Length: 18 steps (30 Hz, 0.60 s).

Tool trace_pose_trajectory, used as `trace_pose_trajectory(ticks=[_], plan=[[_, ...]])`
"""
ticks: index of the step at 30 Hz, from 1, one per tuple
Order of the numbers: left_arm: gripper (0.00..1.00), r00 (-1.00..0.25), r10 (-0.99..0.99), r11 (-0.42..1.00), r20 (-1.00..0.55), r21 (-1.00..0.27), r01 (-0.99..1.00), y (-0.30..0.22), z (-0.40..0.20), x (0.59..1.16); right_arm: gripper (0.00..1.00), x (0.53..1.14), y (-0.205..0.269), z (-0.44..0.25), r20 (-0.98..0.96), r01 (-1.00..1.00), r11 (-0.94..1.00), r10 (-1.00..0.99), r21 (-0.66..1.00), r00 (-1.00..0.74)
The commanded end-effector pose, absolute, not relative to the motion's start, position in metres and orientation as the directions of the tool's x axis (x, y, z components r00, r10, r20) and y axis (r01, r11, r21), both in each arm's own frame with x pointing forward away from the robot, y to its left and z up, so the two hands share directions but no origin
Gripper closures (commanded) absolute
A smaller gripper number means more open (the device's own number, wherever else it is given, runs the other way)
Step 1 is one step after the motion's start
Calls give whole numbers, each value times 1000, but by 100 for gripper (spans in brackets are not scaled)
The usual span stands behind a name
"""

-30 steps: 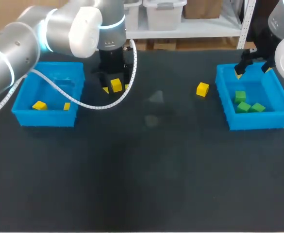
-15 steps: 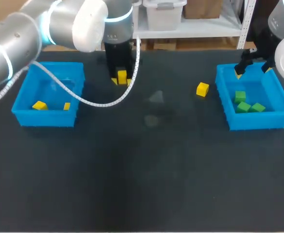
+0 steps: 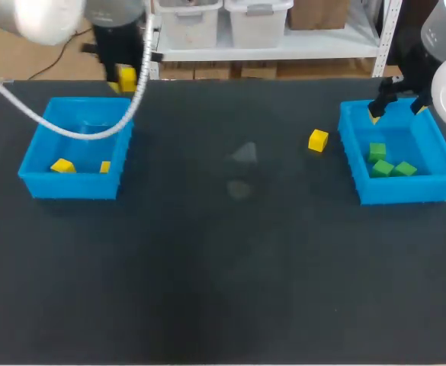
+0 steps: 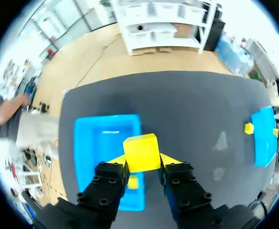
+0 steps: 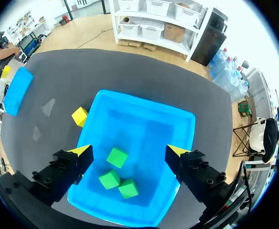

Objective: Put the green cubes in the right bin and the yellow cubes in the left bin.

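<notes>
My left gripper point(image 3: 126, 84) is shut on a yellow cube point(image 3: 126, 75), held high up behind the left blue bin point(image 3: 70, 184). The left wrist view shows that cube point(image 4: 140, 151) pinched between both yellow tips, with the left bin point(image 4: 101, 143) below it. Two yellow cubes point(image 3: 62, 165) lie in the left bin. Another yellow cube point(image 3: 318, 140) rests on the table just left of the right blue bin point(image 3: 405, 191). Three green cubes point(image 3: 382, 168) lie in that bin. Over its far edge hangs my right gripper point(image 3: 394, 107), open and empty, above the green cubes point(image 5: 117, 157).
The dark table mat point(image 3: 230, 267) stretches between the two bins with only the lone yellow cube point(image 5: 79, 116) on it. A white cable point(image 3: 70, 131) from my left arm loops over the left bin.
My left gripper closed on the yellow cube, lifted it off the table and carried it left and back toward the left bin. The right arm has not moved.
</notes>
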<state>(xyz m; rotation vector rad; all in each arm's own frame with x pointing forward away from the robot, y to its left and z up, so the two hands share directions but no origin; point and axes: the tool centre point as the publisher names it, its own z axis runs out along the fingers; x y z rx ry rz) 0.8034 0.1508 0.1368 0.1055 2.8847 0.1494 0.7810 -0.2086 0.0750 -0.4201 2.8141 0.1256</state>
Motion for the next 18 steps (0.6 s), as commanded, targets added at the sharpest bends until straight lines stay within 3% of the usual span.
trace_pose_trajectory(ticks=[1, 9, 10, 11, 18], plan=[[100, -872, 31, 998, -489, 67, -2, 192, 135, 753, 0, 778, -209, 75, -305, -295, 955, -270, 38, -913], [100, -905, -37, 990, -423, 105, -89, 231, 107, 743, 0, 778, -209, 75, -305, -295, 955, -270, 38, -913], [63, -912, -33, 985, -408, 139, -98, 235, 102, 742, 0, 778, -209, 75, -305, -295, 955, -270, 38, -913], [0, -912, -39, 986, -408, 133, -102, 238, 98, 742, 0, 778, -209, 75, -305, -295, 955, -270, 38, -913], [0, -897, -4, 981, -442, 173, -89, 234, 110, 751, 0, 778, -209, 75, -305, -295, 955, -270, 38, -913]])
